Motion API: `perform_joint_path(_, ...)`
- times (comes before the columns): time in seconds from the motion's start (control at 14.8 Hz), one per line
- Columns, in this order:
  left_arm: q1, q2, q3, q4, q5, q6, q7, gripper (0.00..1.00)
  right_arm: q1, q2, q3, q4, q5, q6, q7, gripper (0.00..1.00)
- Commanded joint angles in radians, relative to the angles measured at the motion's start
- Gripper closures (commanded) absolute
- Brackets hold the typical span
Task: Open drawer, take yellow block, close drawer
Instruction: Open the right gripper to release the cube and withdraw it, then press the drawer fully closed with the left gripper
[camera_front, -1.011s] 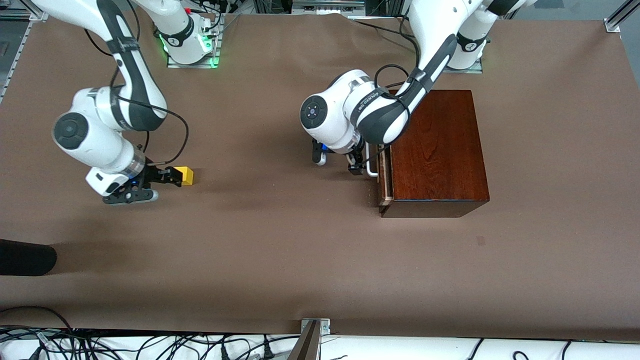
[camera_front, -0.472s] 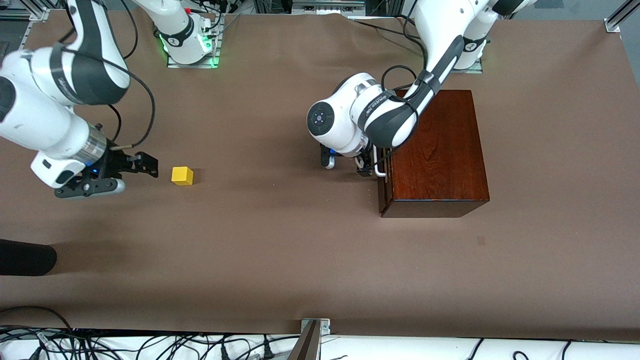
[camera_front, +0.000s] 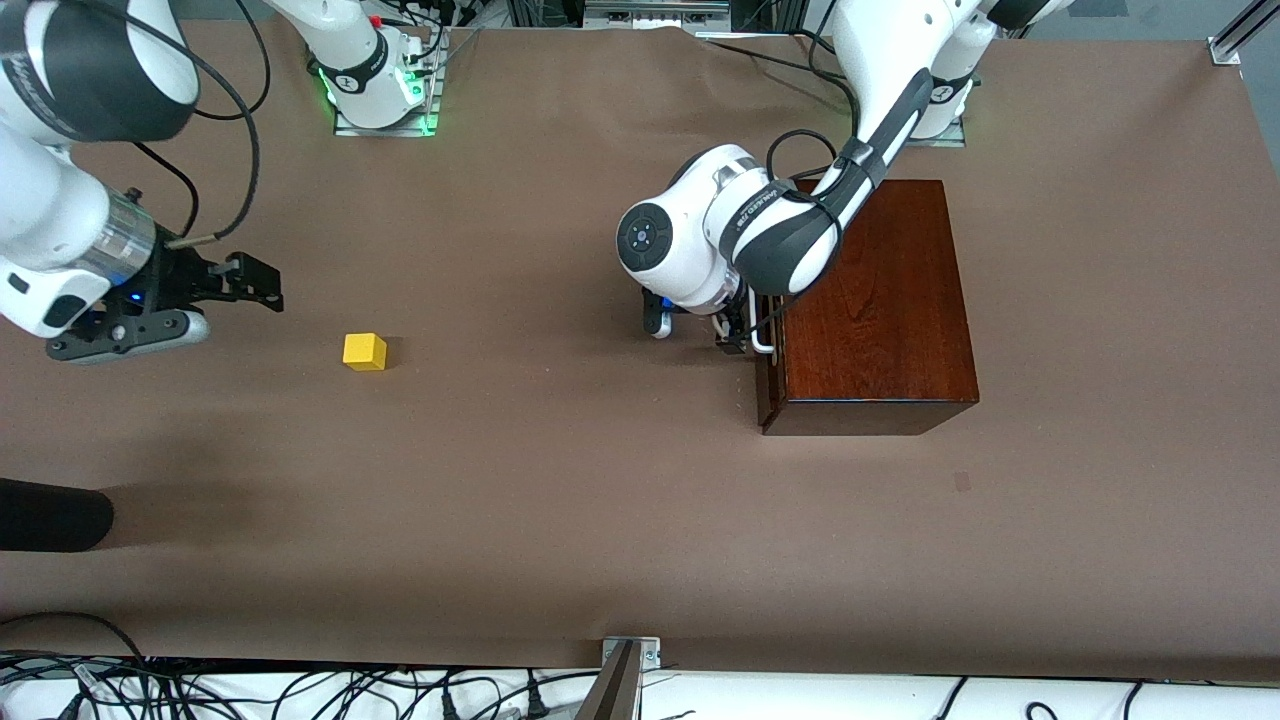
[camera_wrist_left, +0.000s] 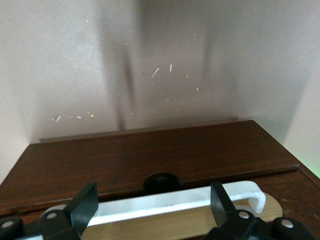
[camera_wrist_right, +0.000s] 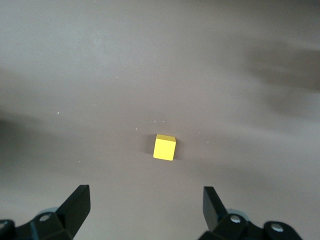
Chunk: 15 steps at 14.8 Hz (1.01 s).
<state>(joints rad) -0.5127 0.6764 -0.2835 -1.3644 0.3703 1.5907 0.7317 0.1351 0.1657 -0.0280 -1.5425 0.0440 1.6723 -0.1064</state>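
The yellow block (camera_front: 364, 351) lies alone on the brown table toward the right arm's end; it also shows in the right wrist view (camera_wrist_right: 164, 147). My right gripper (camera_front: 262, 285) is open and empty, raised and drawn back from the block, with its own view (camera_wrist_right: 145, 197) looking down on it. The mahogany box (camera_front: 870, 300) stands toward the left arm's end with its drawer (camera_front: 766, 375) pushed in flush. My left gripper (camera_front: 735, 335) is at the white handle (camera_front: 762, 342). In the left wrist view the left gripper (camera_wrist_left: 152, 200) is open, with the handle (camera_wrist_left: 170, 202) lying between its spread fingers.
A black rounded object (camera_front: 50, 515) juts in at the table's edge at the right arm's end. Cables and a metal bracket (camera_front: 630, 655) run along the edge nearest the front camera. The arm bases stand along the table's back edge.
My right gripper moved away from the yellow block and drew back and up toward the right arm's end. My left gripper pushed the slightly open drawer shut.
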Motion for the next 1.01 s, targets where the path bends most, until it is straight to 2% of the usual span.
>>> perform_joint_path(0.0,0.013,-0.113,-0.005,-0.024,-0.046,-0.011,0.005,0.0,0.009,-0.037,-0.029,0.033,-0.004,-0.083,-0.032,0.0)
perform_joint_path(0.07,0.037,-0.136,-0.005,-0.022,-0.079,-0.009,0.005,0.0,0.026,-0.043,-0.047,0.022,-0.004,-0.091,-0.032,0.0)
perform_joint_path(0.27,0.101,-0.196,-0.003,0.005,-0.2,-0.008,0.006,0.0,0.028,-0.042,-0.052,0.012,-0.004,-0.08,-0.032,0.0)
perform_joint_path(0.4,0.147,-0.225,-0.002,0.073,-0.209,-0.043,0.003,0.0,0.028,-0.042,-0.049,0.015,-0.004,-0.077,-0.032,0.0)
perform_joint_path(0.74,0.322,-0.288,0.012,0.085,-0.209,-0.09,-0.02,0.0,0.029,-0.041,-0.041,0.025,-0.013,-0.072,-0.03,0.0)
perform_joint_path(0.94,0.401,-0.32,0.024,0.125,-0.214,-0.141,-0.168,0.0,0.029,-0.038,-0.043,0.027,-0.032,-0.06,-0.032,0.0)
